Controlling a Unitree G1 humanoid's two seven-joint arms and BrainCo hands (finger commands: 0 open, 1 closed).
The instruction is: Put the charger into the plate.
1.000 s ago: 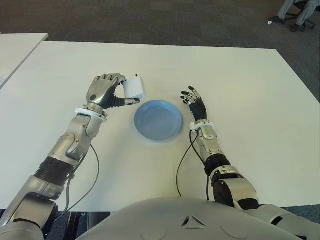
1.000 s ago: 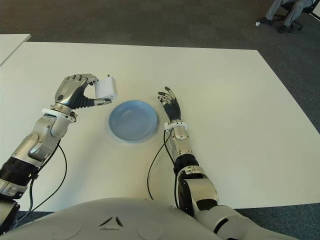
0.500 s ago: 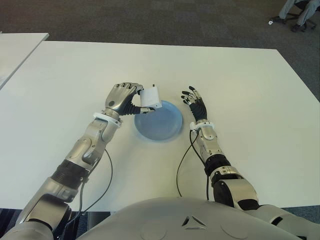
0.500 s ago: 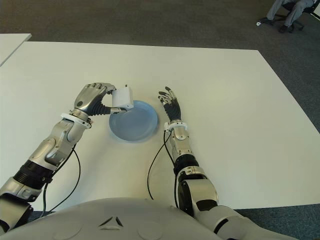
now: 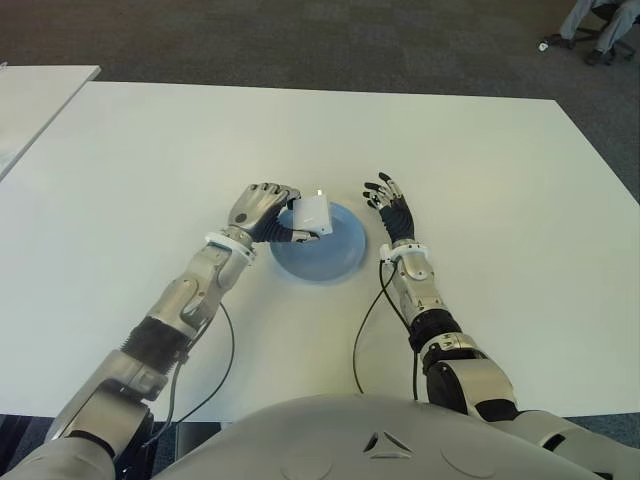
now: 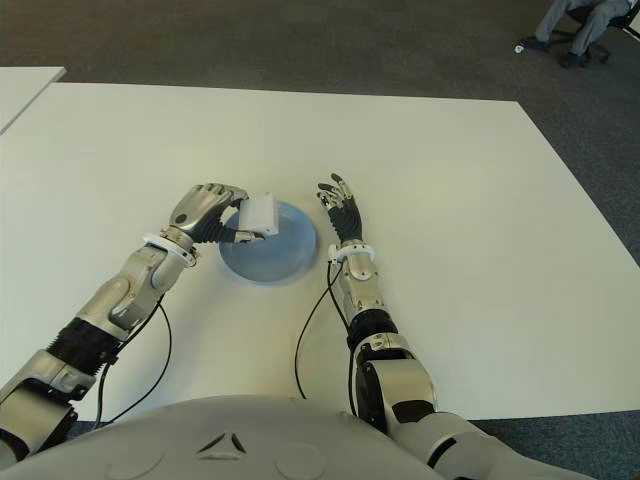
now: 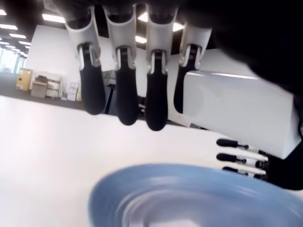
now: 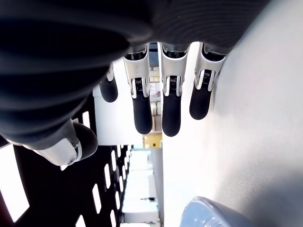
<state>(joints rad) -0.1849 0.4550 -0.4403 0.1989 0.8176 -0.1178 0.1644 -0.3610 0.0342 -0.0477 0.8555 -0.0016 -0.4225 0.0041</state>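
A white cube-shaped charger [image 5: 312, 214] is held in my left hand [image 5: 268, 210], whose fingers are curled around it. It hangs over the left part of the round blue plate [image 5: 335, 257] in the middle of the white table [image 5: 480, 150]. In the left wrist view the charger [image 7: 236, 109] sits just above the plate [image 7: 189, 198]. My right hand [image 5: 392, 208] shows just right of the plate, fingers spread and holding nothing.
Black cables [image 5: 365, 330] trail from both wrists toward the table's near edge. A second white table [image 5: 40, 90] stands at the far left. A person's legs by a chair [image 5: 595, 25] show on the dark carpet at the far right.
My left hand has carried the charger rightward and down, from left of the plate to over its left part. The right hand has not moved.
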